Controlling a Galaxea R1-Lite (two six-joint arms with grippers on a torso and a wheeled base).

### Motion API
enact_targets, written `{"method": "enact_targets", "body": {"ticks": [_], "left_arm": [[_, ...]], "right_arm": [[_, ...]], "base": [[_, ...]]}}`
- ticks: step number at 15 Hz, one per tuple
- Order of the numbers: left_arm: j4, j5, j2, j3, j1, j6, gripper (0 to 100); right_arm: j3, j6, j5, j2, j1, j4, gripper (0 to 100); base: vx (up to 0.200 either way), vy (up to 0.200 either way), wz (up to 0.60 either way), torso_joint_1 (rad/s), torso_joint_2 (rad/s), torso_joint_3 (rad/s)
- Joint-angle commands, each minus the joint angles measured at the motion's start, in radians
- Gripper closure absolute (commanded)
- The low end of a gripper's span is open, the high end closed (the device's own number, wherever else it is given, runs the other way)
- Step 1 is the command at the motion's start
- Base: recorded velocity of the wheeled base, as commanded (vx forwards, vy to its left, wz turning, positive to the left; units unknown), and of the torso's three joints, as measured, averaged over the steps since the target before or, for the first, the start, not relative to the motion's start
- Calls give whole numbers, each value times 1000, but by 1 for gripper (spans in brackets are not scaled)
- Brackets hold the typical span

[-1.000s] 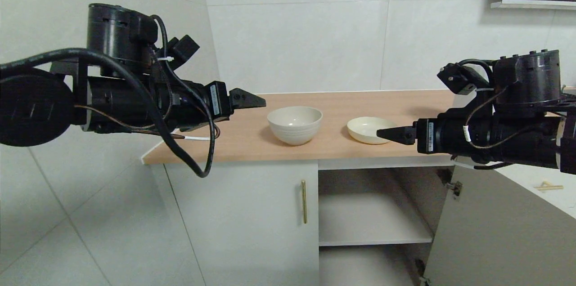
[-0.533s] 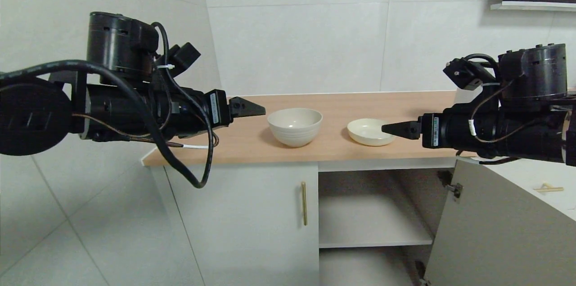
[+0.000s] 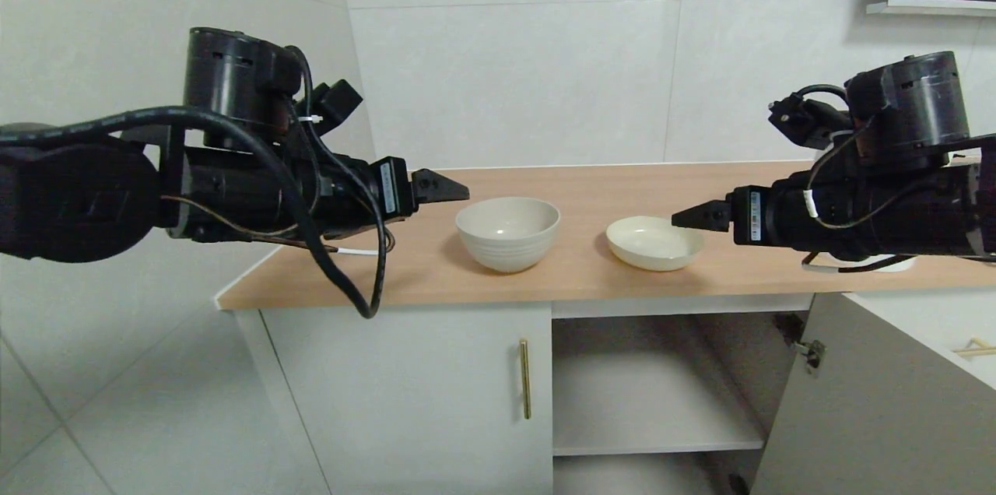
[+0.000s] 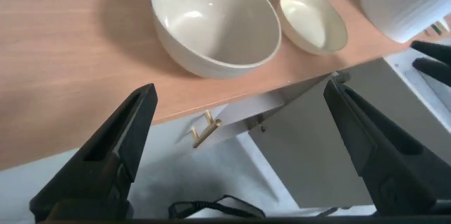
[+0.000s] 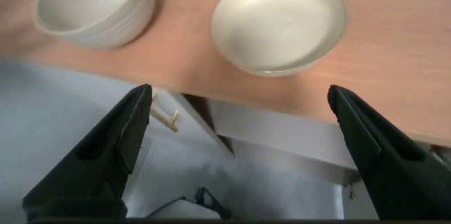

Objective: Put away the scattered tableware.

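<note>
A cream ribbed bowl (image 3: 507,230) (image 4: 211,27) (image 5: 95,5) stands on the wooden countertop (image 3: 576,184). To its right lies a shallow cream dish (image 3: 654,242) (image 4: 313,20) (image 5: 278,20). My left gripper (image 3: 451,189) (image 4: 239,160) hangs just left of the bowl at rim height, open and holding nothing. Open as well, my right gripper (image 3: 685,216) (image 5: 239,157) hovers over the dish's right edge, a little above it. Both sets of fingers stand wide apart in the wrist views.
Under the counter the right cabinet is open, showing a white shelf (image 3: 646,401), its door (image 3: 879,401) swung out at the right. The left door is closed and has a gold handle (image 3: 524,378). A white ribbed container (image 4: 405,2) stands beyond the dish.
The whole head picture has shifted, so the camera moved. Against the dish, my right gripper has kept about the same height. Bowl and dish have kept their places on the counter.
</note>
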Motion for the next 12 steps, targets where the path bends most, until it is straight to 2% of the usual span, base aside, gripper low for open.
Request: {"method": "enact_targets", "body": {"ticks": [1,3,4,6,8,9,12], "left_arm": [[4,72,76,-41,-14,-31,0],[5,187,154,-82,-31,-69,0],[5,218,193,-102,-39,-80,0],[4,226,243,-128,-57,-107,0],[1,239,308,-171,-71,-155,0],[-1,243,325,-182,-71,-166,0],[-2,244,326,-184,-71,-169,0]], "right_arm": [[-39,8,-50,52,0,-4,0],[-62,45,-95,75,0,-5,0],[-62,48,-96,76,0,-7,0],[-62,50,-98,79,0,-11,0],[-61,51,-98,81,-2,-16,0],[-59,51,-98,81,0,-16,0],[-59,51,-98,78,-2,-16,0]], "base": [[0,0,0,0,0,0],[0,0,0,0,0,0],[0,0,0,0,0,0],[0,0,0,0,0,0],[0,0,0,0,0,0],[0,0,0,0,0,0],[0,0,0,0,0,0]]}}
